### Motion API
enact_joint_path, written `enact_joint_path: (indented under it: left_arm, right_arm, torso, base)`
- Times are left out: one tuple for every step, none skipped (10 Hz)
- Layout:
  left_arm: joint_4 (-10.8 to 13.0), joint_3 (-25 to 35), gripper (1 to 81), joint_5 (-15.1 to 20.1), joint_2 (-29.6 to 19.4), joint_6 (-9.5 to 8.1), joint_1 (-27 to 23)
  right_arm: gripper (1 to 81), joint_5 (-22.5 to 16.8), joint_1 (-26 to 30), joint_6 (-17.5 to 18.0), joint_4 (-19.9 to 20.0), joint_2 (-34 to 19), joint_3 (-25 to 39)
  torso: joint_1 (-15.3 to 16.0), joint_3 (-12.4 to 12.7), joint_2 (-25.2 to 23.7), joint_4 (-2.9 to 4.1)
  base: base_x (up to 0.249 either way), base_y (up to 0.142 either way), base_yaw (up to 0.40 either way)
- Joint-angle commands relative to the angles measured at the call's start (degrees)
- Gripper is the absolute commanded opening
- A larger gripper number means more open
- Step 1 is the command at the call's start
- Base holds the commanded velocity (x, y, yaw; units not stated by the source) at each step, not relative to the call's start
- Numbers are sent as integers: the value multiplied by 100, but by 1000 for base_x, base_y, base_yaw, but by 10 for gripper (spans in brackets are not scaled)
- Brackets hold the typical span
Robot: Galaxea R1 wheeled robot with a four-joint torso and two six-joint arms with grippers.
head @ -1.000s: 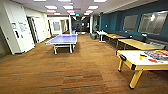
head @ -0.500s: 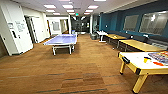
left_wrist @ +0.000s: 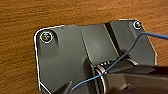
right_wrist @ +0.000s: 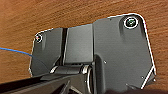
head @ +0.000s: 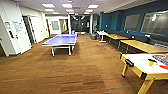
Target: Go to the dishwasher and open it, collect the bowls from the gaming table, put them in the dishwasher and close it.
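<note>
The gaming table (head: pixel 140 65), white-topped with a yellowish edge and yellow legs, stands at the near right of the head view, partly cut off by the picture's edge. On its top lie a colourful board (head: pixel 162 59), a small dark round thing (head: pixel 152 60), a small yellow cup (head: pixel 151 63) and an orange thing (head: pixel 163 67); I cannot tell whether the dark and orange ones are the bowls. The dishwasher is out of view. In both wrist views the arms hang over the brown wooden floor (left_wrist: pixel 22 17) (right_wrist: pixel 22 15).
A blue table-tennis table (head: pixel 60 40) stands mid-room to the left. Yellow-topped tables (head: pixel 143 46) line the dark blue right wall. White doors and a white wall (head: pixel 15 30) run along the left. Brown wooden floor (head: pixel 82 70) stretches ahead to a far corridor (head: pixel 80 23).
The whole head picture has shifted slightly, so the camera has moved a little. The gaming table now sits a touch lower and closer at the right. Nothing in the room has moved.
</note>
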Motion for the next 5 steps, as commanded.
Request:
enact_joint_path:
  left_arm:
    - [-45, -5, 811, 261, 13, 11, -228]
    - [-45, -5, 811, 261, 13, 11, -228]
    - [-45, 3, 811, 261, 22, 11, -228]
    - [-45, 12, 811, 261, 22, 11, -219]
    - [-45, 12, 811, 261, 31, 11, -219]
  right_arm:
    - [811, -251, 243, -10, -81, 23, 20]
    - [811, -251, 251, -10, -81, 23, 38]
    - [811, -251, 252, -10, -81, 32, 38]
    - [811, -251, 261, -10, -81, 32, 38]
    - [811, -251, 261, -10, -81, 32, 38]
  torso:
    - [0, 0, 0, 0]
    - [2, 0, 0, 0]
    - [2, 0, 0, 0]
    - [2, 0, 2, 0]
    - [0, 0, 0, 0]
  base:
    - [178, 0, 0]
    - [138, 0, 0]
    - [94, 0, 0]
    - [84, 0, 0]
    - [0, 0, 0]
